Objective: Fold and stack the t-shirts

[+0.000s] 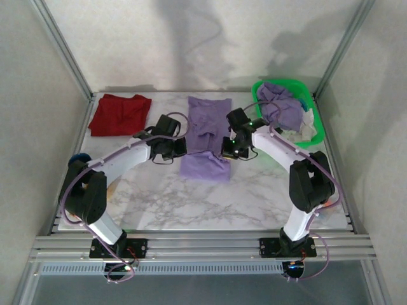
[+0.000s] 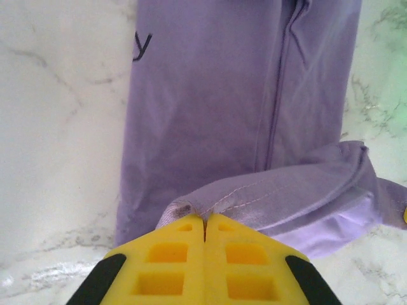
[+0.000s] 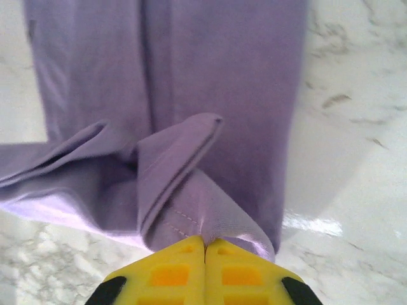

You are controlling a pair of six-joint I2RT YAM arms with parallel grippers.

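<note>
A lavender t-shirt [image 1: 206, 136] lies as a long strip in the middle of the marble table, its near end lifted off the surface. My left gripper [image 1: 180, 147] is shut on that shirt's stitched hem [image 2: 254, 190] at its left corner. My right gripper [image 1: 229, 148] is shut on the hem's right corner [image 3: 219, 219]. Dark lettering [image 2: 141, 46] shows on the flat part. A dark red t-shirt [image 1: 119, 114] rests folded at the back left. More lavender t-shirts [image 1: 281, 108] are heaped in the basket.
The green plastic basket [image 1: 318, 130] stands at the back right, with white cloth [image 1: 306, 127] in it too. Frame posts rise at both back corners. Bare marble [image 1: 210, 203] stretches between the shirt and the arm bases.
</note>
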